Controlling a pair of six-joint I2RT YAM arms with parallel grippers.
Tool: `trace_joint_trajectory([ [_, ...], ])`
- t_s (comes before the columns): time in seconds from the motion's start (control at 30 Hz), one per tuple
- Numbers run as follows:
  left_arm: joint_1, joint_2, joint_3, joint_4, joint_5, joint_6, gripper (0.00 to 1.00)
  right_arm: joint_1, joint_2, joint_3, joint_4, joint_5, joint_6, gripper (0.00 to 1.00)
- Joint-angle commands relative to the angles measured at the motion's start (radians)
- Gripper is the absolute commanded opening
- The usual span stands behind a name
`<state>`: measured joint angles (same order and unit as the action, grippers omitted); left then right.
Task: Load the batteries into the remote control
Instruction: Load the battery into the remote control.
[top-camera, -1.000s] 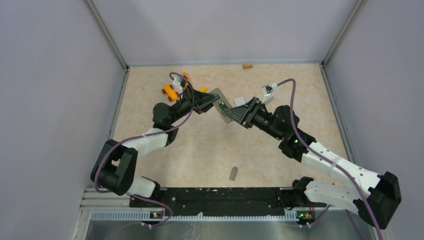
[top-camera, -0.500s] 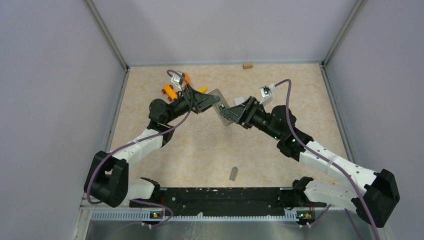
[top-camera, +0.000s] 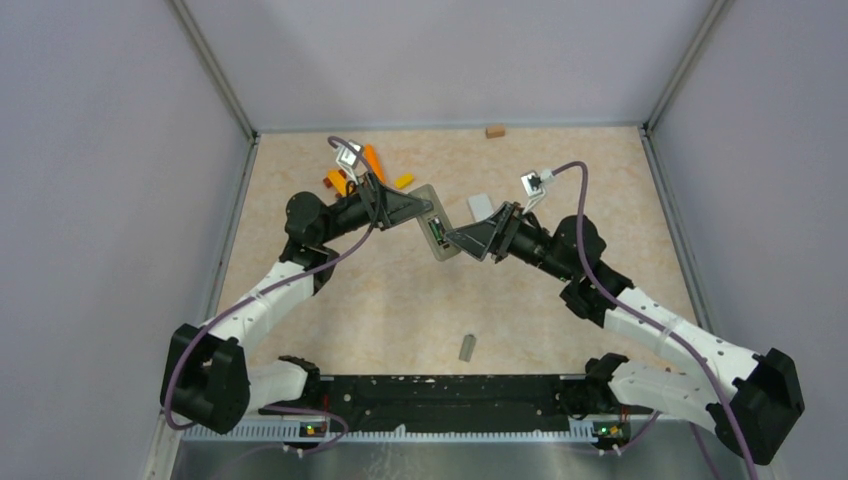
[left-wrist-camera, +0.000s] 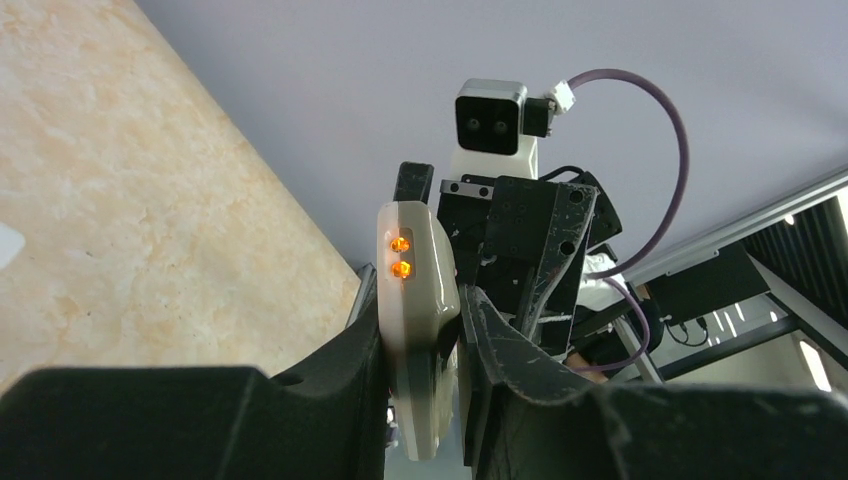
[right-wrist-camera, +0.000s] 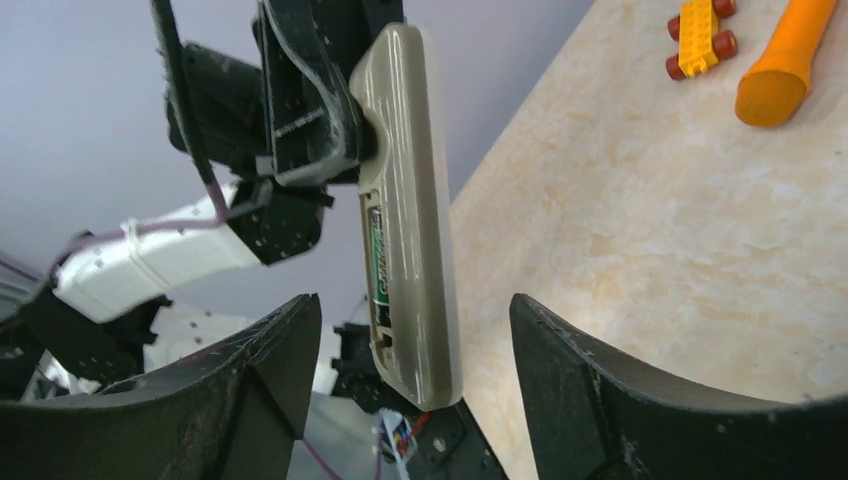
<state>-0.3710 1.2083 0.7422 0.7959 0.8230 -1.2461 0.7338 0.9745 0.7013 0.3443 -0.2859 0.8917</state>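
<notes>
Item: remote control, beige, lifted off the counter at mid-back.
Held by: left pincer, closed on the end away from the battery bay. Bay open, facing the top external camera.
Inside the bay: one green-labelled battery, seated lengthwise. Other batteries not made out in any view.
Right pincer: jaws spread wide, straddling the bay end of the remote, touching nothing, carrying nothing.
Loose on counter:
- pale grey plate just behind the right pincer, possibly the bay cover
- small grey piece near the arm bases
- orange toys behind the left arm

Step judged: mid-loading, remote presented to the free pincer.
Next, probably: fetch another cell, or press the seated one home. Calls for a steady hold on the left and fine alignment with the bay.
</notes>
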Motion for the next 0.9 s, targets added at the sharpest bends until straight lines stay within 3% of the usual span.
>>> trace_joint_trajectory([
  [0.0,0.005,-0.035,0.053,-0.003,0.043,0.051,0.0,-0.008,0.024,0.079,-0.03,-0.09,-0.149,0.68],
  [0.37,0.005,-0.035,0.049,0.02,0.061,0.025,0.0,-0.008,0.134,0.161,-0.152,-0.056,-0.203,0.39],
  [0.67,0.007,-0.043,0.052,0.015,0.063,0.027,0.0,-0.008,0.219,0.21,-0.305,0.033,-0.25,0.33],
  [0.73,0.011,-0.049,0.053,-0.026,0.053,0.06,0.0,-0.008,0.211,0.211,-0.308,0.039,-0.249,0.35],
  [0.87,0.033,-0.069,0.038,-0.092,0.031,0.116,0.0,-0.008,0.141,0.176,-0.233,0.009,-0.24,0.66],
])
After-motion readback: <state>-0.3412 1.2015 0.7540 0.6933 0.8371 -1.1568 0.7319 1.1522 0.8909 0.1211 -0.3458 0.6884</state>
